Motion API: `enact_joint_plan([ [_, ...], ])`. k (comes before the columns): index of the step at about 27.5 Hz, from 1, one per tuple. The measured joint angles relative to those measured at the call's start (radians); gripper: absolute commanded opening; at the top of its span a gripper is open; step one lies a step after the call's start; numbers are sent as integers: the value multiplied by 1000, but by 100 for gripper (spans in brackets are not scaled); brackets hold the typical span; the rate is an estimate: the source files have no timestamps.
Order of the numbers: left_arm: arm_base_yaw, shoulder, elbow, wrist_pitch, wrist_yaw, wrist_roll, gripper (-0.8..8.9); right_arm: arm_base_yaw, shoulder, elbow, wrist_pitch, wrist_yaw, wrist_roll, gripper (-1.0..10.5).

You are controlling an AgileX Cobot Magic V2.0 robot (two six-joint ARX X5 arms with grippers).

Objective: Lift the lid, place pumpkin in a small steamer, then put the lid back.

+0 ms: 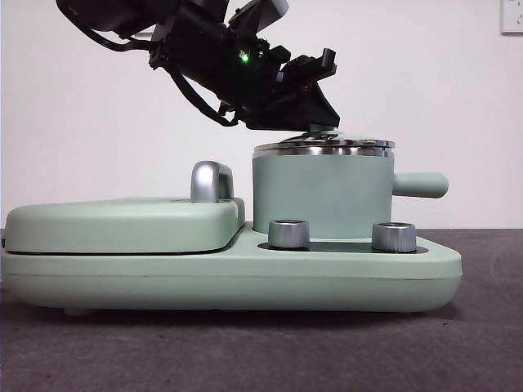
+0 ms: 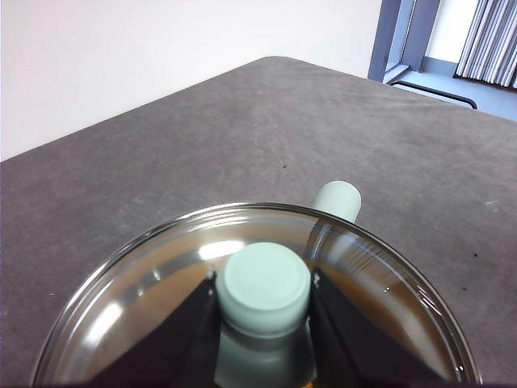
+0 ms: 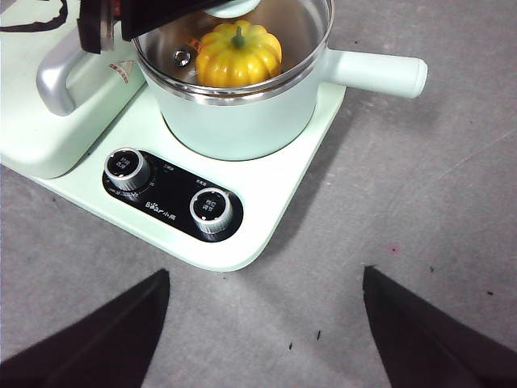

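The mint-green small steamer (image 1: pixel 323 196) stands on the cooker base, side handle (image 1: pixel 421 184) pointing right. The glass lid (image 1: pixel 327 145) lies on or just above its steel rim, slightly tilted. My left gripper (image 1: pixel 315 122) reaches down from the upper left and is shut on the lid's mint-green knob (image 2: pixel 265 287); the left wrist view shows the glass lid (image 2: pixel 388 299) around it. The yellow-orange pumpkin (image 3: pixel 238 52) sits inside the steamer (image 3: pixel 242 113), seen through the glass. My right gripper (image 3: pixel 266 279) is open and empty, high over the table in front of the cooker.
The cooker base (image 1: pixel 245 278) also carries a wide flat grill cover (image 1: pixel 122 224) with a steel handle (image 1: pixel 211 181) left of the steamer. Two steel dials (image 1: pixel 288 233) (image 1: pixel 393 237) stand in front of the steamer. Dark grey table (image 3: pixel 420 202) surrounds the cooker.
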Motion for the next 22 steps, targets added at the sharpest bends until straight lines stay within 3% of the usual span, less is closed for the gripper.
enact_joint_plan([
  [16,0,-5,18,-60,-1,27,23,0,0,0,0,0,0,368],
  [22,0,-5,17,-51,0,38,287,0,0,0,0,0,0,368],
])
